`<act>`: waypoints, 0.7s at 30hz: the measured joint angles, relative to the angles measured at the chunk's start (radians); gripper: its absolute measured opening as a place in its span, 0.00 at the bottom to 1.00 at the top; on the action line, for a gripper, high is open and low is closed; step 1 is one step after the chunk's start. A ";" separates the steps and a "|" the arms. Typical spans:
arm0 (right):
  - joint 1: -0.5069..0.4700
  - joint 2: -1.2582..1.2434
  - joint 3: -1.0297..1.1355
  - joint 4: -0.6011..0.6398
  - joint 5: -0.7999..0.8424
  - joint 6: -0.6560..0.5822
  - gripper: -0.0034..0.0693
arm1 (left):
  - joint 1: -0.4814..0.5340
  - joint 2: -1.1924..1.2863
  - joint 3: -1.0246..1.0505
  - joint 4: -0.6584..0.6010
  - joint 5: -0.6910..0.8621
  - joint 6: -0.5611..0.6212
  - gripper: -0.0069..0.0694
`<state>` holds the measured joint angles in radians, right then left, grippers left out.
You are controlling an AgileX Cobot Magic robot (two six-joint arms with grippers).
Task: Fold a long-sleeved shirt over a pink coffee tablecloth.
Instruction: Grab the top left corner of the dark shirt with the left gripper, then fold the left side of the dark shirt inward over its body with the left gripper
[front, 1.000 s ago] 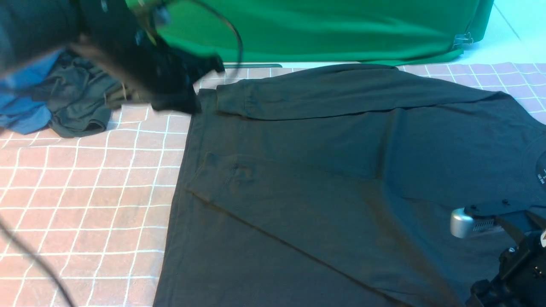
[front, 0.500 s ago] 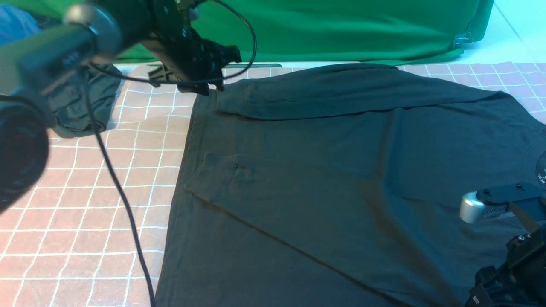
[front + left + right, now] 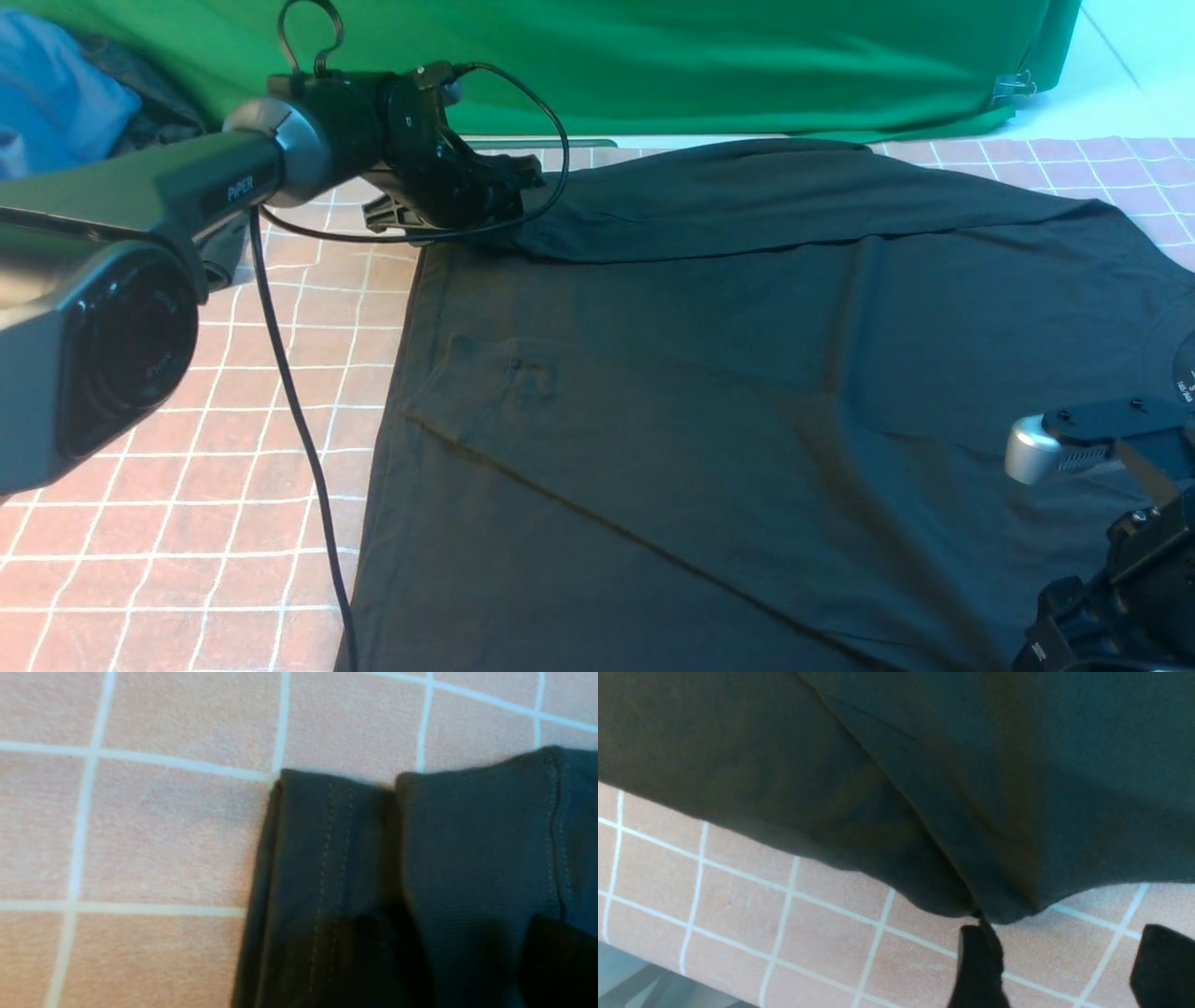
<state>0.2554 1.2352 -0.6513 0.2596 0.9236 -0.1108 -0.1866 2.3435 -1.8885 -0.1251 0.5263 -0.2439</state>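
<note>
The black long-sleeved shirt [image 3: 747, 392] lies flat on the pink coffee tablecloth [image 3: 187, 420], neck to the right, both sleeves folded across its body. My left gripper [image 3: 509, 187] hangs low over the far left corner, open. In the left wrist view its dark fingertips [image 3: 364, 961] straddle the sleeve cuff [image 3: 467, 849] beside the hem [image 3: 322, 858]. My right arm [image 3: 1120, 560] sits at the near right. In the right wrist view the right gripper [image 3: 1069, 966] is open over bare tablecloth [image 3: 831, 914], just short of the shirt's near edge [image 3: 1008, 905].
A green fabric [image 3: 747, 65] drapes along the back. A blue garment [image 3: 56, 103] and a dark garment [image 3: 140, 75] lie at the far left behind my left arm. The left arm's cable [image 3: 299, 420] hangs over the tablecloth. The table's front edge [image 3: 644, 975] shows in the right wrist view.
My left arm has swung in from the far left and come down at the shirt's far left corner, its gripper now open. The right arm has hardly moved.
</note>
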 joint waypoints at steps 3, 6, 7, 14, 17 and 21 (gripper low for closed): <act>0.000 0.000 0.000 0.000 -0.002 0.000 0.69 | 0.000 0.002 0.000 -0.023 0.004 0.044 0.43; 0.000 0.000 0.000 0.000 -0.007 0.000 0.69 | 0.000 -0.005 0.000 -0.040 0.032 0.077 0.16; 0.000 0.000 0.000 0.000 -0.007 0.000 0.69 | 0.000 -0.006 0.000 -0.040 0.032 0.077 0.16; 0.000 0.000 0.000 0.000 -0.028 0.000 0.69 | 0.000 -0.154 -0.021 -0.040 0.242 0.078 0.15; 0.000 0.000 0.000 0.000 -0.031 0.000 0.69 | 0.000 -0.222 -0.025 -0.053 0.326 0.078 0.15; 0.000 0.000 0.000 0.000 -0.033 0.000 0.69 | 0.000 -0.299 -0.029 -0.101 0.458 0.076 0.15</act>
<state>0.2554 1.2352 -0.6513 0.2596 0.8905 -0.1108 -0.1866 2.0445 -1.9173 -0.2263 0.9846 -0.1683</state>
